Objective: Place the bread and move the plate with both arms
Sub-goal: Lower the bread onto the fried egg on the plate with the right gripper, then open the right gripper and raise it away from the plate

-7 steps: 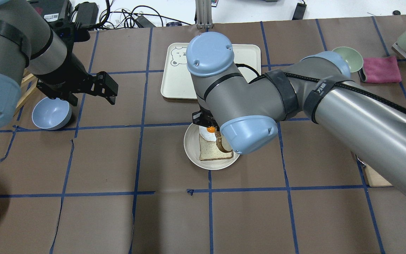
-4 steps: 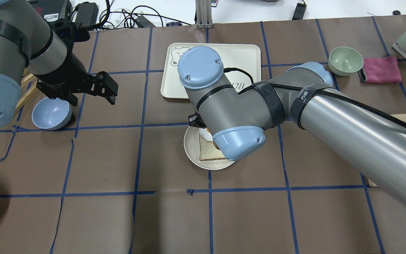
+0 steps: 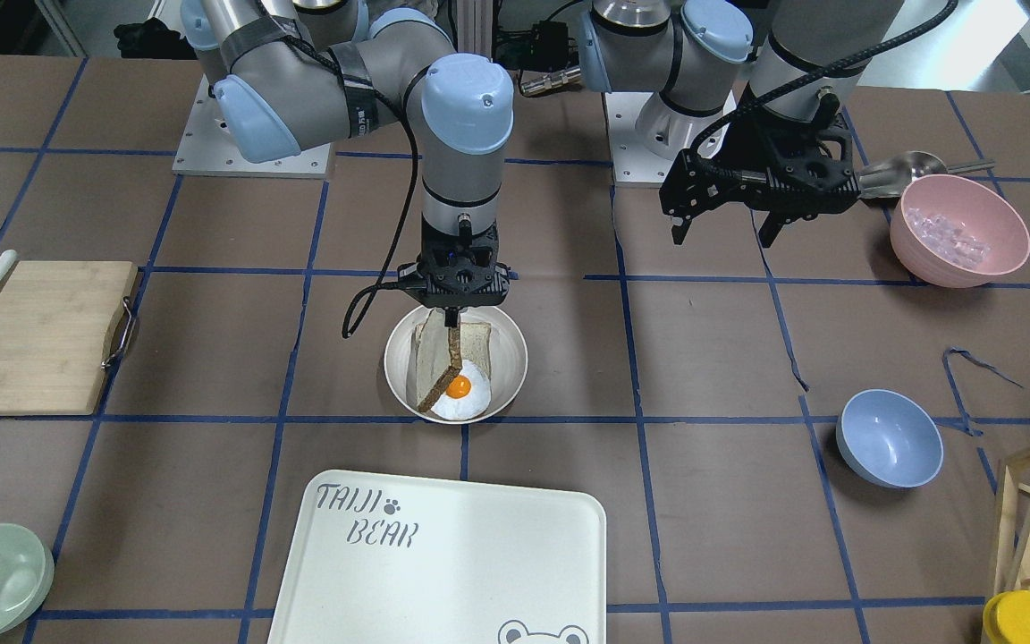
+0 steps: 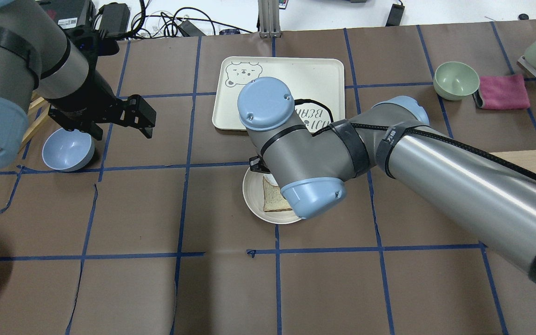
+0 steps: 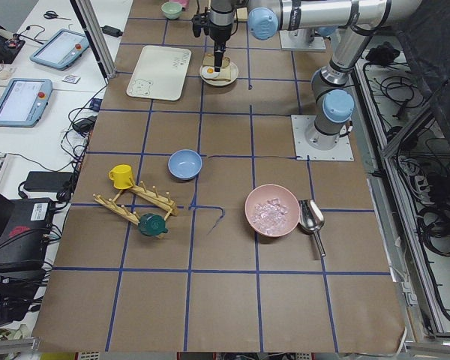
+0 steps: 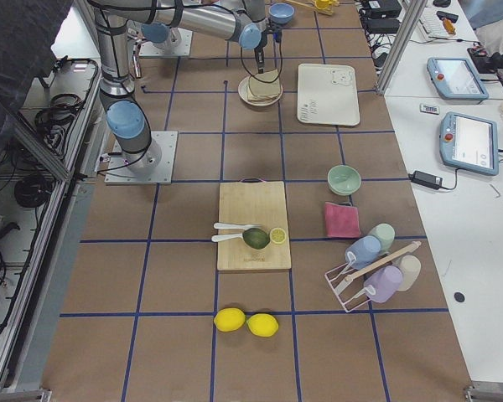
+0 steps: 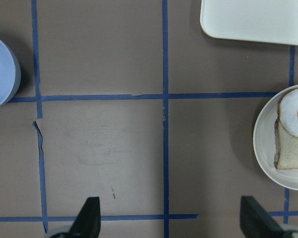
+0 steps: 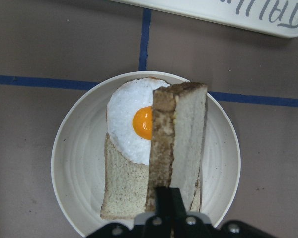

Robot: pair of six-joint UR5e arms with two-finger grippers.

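Brown-papered table (image 3: 730, 537) with a blue tape grid carries a round cream plate (image 3: 515, 362); near it, a rectangular cream tray (image 3: 479, 572) and a pale blue bowl (image 3: 889, 438).

The desk (image 4: 133, 288) wears matt brown paper, torn in places, crossed by smooth blue tape (image 4: 277, 279). The plate (image 8: 79, 163) looks matt, faintly ridged and speckled; the bread (image 8: 188, 134) has porous crumb and a rough crust. The right arm (image 4: 458, 186) is satiny grey metal with smooth plastic caps (image 4: 265, 103).
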